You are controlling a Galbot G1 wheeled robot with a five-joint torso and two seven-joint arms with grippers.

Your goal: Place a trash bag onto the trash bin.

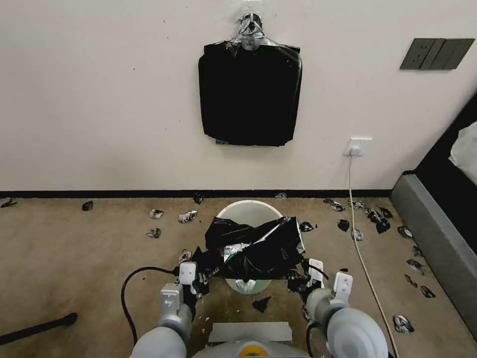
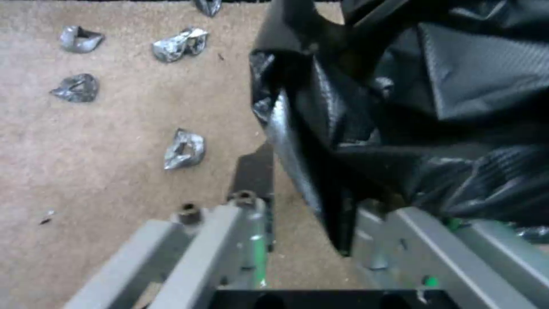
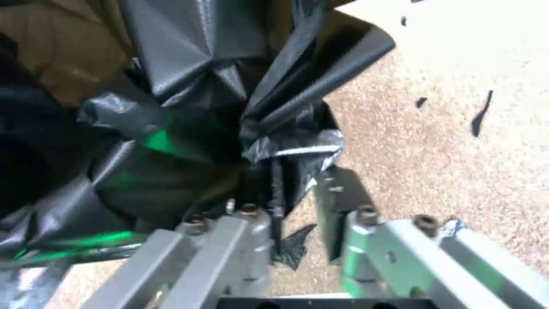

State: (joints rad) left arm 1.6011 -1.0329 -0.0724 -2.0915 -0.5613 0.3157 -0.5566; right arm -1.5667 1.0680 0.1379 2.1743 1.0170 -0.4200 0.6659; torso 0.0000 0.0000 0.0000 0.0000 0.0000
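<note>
The cream-white trash bin (image 1: 248,209) stands on the carpet just ahead of me, its far rim showing. The glossy black trash bag (image 1: 253,248) lies crumpled across the bin's top and near side. My left gripper (image 1: 198,281) is at the bag's left edge. In the left wrist view the left gripper (image 2: 309,189) is open, with a fold of the trash bag (image 2: 400,107) hanging between its fingers. My right gripper (image 1: 300,281) is at the bag's right edge. It (image 3: 297,201) is also open, with a strip of the trash bag (image 3: 188,141) in the gap.
A flat stack of black bags (image 1: 250,94) hangs on the wall above the bin. Torn black scraps (image 1: 375,216) litter the carpet on both sides. A white cable (image 1: 358,248) runs from the wall socket (image 1: 357,146) down the floor at right, beside a grey furniture edge (image 1: 432,238).
</note>
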